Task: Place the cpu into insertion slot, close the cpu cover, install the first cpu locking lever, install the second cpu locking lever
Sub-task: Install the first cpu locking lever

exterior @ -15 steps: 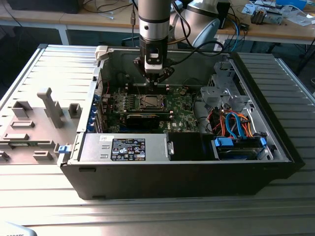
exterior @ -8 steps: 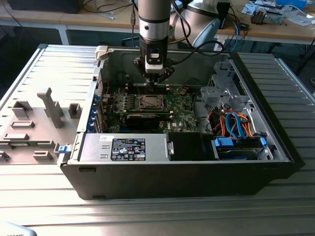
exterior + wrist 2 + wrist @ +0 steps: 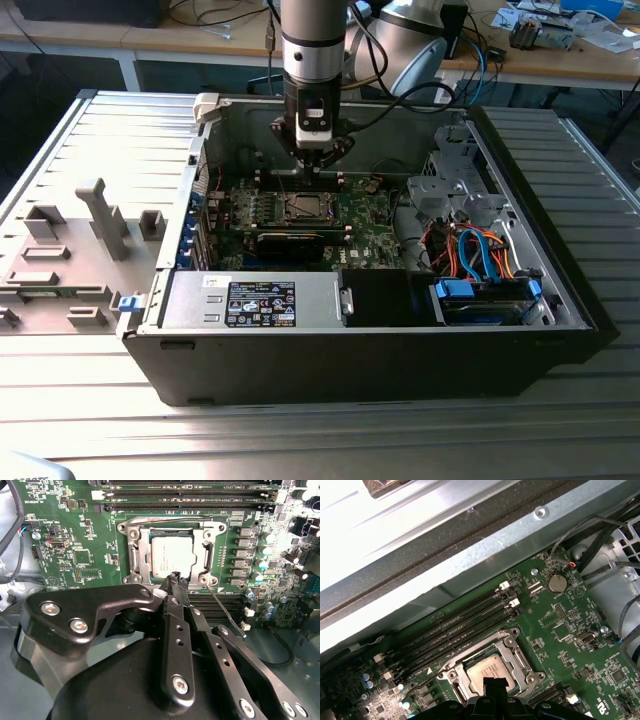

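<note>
CPU (image 3: 172, 556) sits flat in the insertion slot (image 3: 135, 555), silver face up, one chip only; seen in both wrist views, also at (image 3: 490, 669). CPU cover (image 3: 206, 555) looks down over it, thin metal frame round the chip edges, open middle showing the lid. Gripper (image 3: 175, 576) hangs straight above the socket, fingertips pinched together to a narrow point, nothing between them. Tip is just off the chip's near edge, touching or just short of the frame — can't tell which. One thin wire lever (image 3: 225, 610) runs slantwise from the socket corner out past the fingers, its long axis roughly along the gripper's; second lever not made out. In the exterior view the arm (image 3: 312, 60) drops into the open PC case (image 3: 380, 360), gripper (image 3: 318, 168) over the motherboard (image 3: 360, 215) toward the far side. Count: 1 cpu, 1 slot, 1 cover, 1 lever seen, 1 arm.
</note>
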